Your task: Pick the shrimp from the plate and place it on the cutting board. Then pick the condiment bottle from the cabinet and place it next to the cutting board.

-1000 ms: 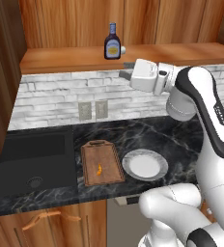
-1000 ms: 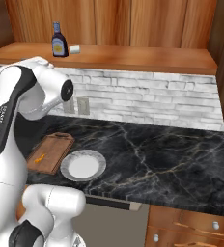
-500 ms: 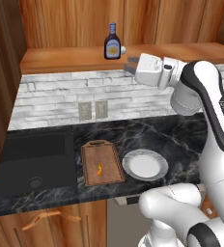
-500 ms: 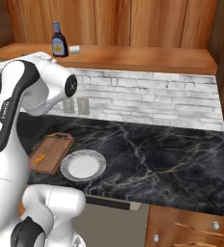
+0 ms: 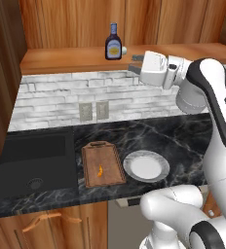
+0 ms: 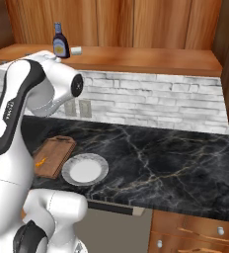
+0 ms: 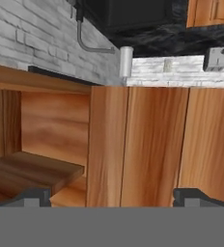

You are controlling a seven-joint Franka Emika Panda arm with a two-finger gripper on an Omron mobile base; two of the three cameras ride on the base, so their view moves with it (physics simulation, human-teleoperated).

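Hovering: gripper held spread wide and empty at shelf height, right of condiment bottle, apart from it | bottle upright on cabinet ledge, small white block beside it | shrimp seen lying on cutting board | plate beside board

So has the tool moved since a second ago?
Yes. In the left base view the tool has risen and shifted right, away from the condiment bottle on the cabinet ledge.
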